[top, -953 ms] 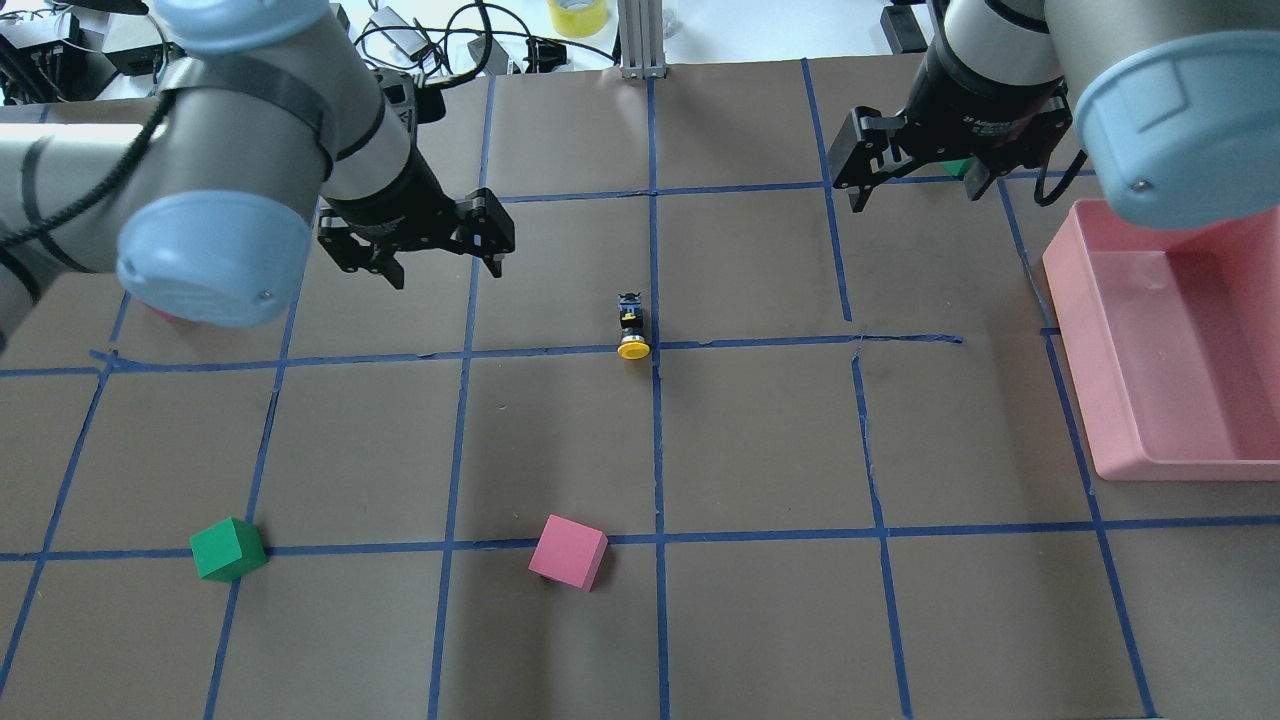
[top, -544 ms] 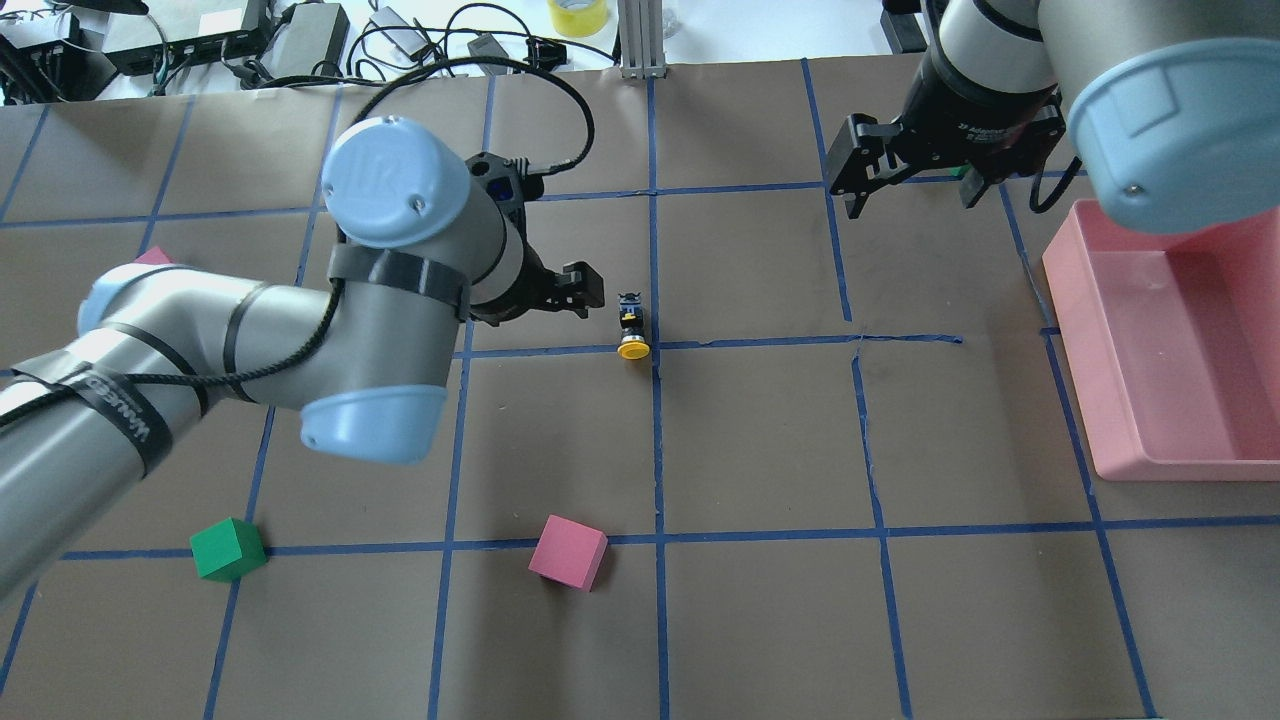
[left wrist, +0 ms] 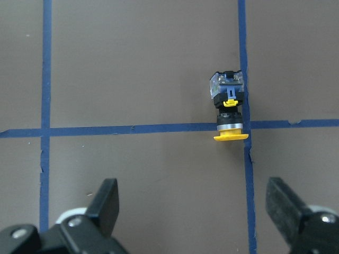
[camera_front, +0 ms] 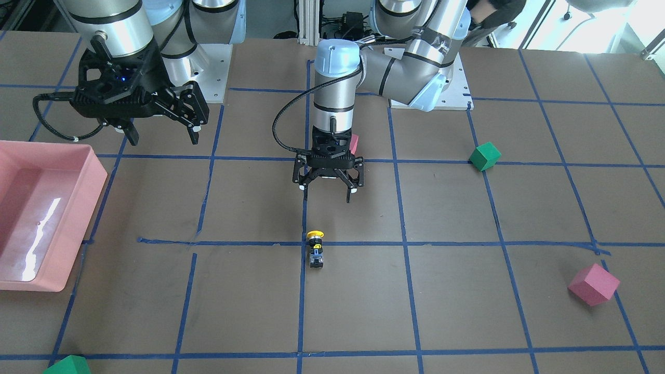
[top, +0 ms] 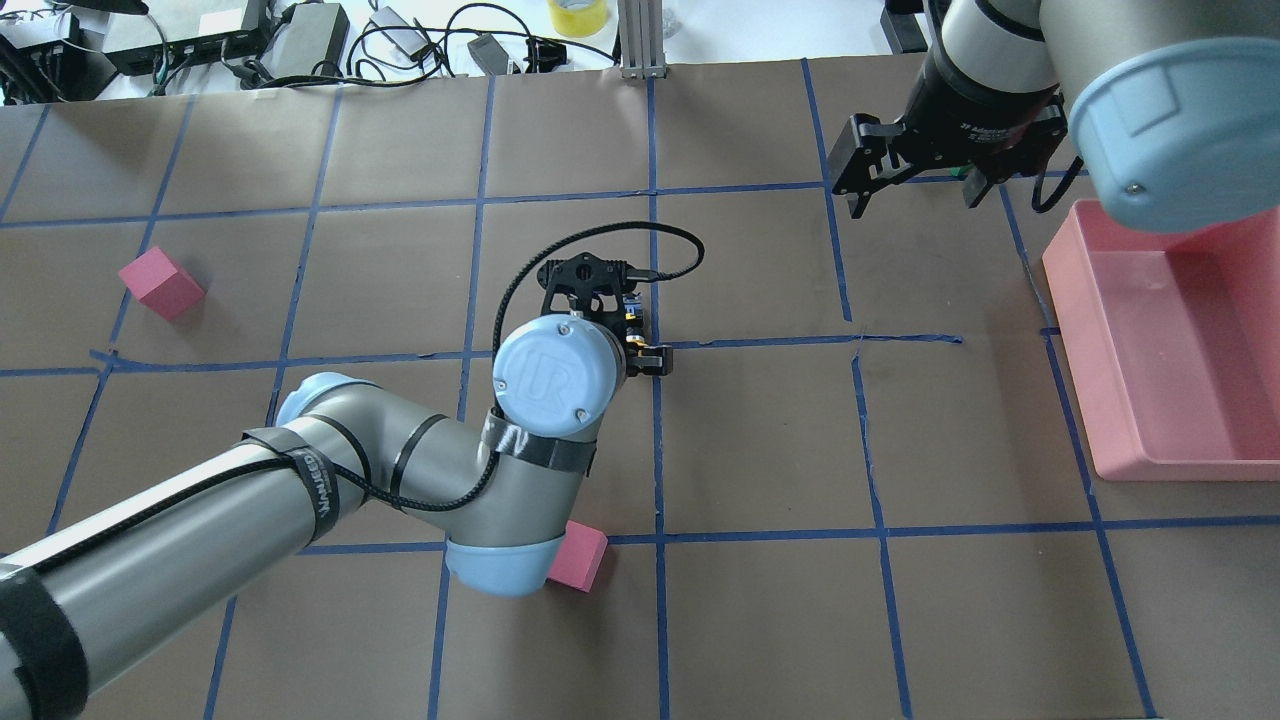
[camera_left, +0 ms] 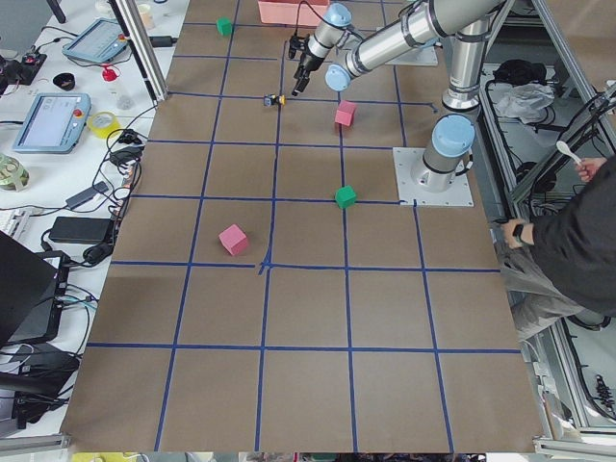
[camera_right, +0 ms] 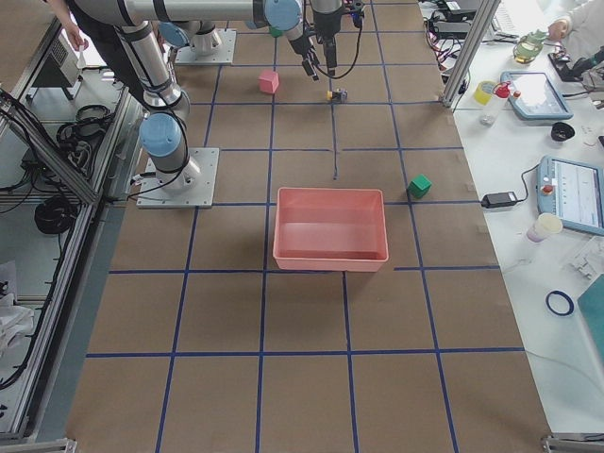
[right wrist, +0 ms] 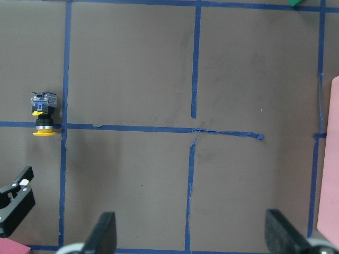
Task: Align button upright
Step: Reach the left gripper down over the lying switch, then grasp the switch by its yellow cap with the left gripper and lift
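The left gripper (camera_front: 327, 197) is hanging wrist-down over mid-table. Its black fingers (left wrist: 106, 198) are spread wide and gripping nothing, just on the robot's side of the tiny yellow-capped push-button switch (camera_front: 315, 250). The switch is lying on its side at a crossing of blue tape lines (camera_front: 467, 243), with its long axis running away from the robot and its cap facing the robot. The right gripper (camera_front: 163, 136), also spread, is hovering well apart near the pink plastic tray (camera_front: 94, 186). The green foam cube (camera_front: 484, 156) and pink foam cube (camera_front: 593, 284) are sitting well away.

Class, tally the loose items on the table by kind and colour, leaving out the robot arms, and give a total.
Pink cubes: 2
Green cubes: 2
Pink tray: 1
Yellow-capped button: 1
Total: 6
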Available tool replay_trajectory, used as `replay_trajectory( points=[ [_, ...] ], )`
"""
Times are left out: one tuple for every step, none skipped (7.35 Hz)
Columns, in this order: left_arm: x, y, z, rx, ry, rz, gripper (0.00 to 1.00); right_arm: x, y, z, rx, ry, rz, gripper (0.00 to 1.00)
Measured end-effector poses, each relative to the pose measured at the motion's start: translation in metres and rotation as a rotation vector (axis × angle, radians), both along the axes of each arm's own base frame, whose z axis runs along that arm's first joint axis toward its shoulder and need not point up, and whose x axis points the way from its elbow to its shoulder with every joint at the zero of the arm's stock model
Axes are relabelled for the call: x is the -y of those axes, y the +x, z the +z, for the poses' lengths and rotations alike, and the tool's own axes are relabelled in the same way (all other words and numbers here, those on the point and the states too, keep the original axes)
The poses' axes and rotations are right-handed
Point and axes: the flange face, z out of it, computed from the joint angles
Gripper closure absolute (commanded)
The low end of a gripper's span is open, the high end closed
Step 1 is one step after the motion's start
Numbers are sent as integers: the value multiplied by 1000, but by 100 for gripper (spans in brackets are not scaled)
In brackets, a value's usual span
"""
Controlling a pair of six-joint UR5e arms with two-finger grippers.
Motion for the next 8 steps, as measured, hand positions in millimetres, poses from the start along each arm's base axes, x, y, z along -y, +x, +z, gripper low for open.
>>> replay_trajectory(
  points=[
    [-10, -5, -22, 5, -47, 0, 2, 0, 0, 0, 0, 0, -1, 0],
    [-18, -8, -41, 24, -87, 2, 3, 0, -1, 0, -3, 2, -3, 0],
    [-22, -11, -55, 39, -123, 8, 4, 0, -2, -1, -4, 4, -5, 0],
    [-21, -12, -65, 33, -162, 13, 6, 0, -2, -1, -5, 7, -5, 0],
    [-21, -13, -75, 21, -192, 16, 9, 0, -3, -2, -5, 10, -6, 0],
    [-20, -13, -85, 8, -217, 18, 13, 0, -3, -2, -7, 10, -7, 0],
    [-18, -15, -92, -4, -241, 16, 13, 0, -4, -2, -8, 10, -8, 0],
    [-13, -18, -97, -15, -261, 13, 13, 0, -4, -1, -8, 9, -8, 0]
  ],
)
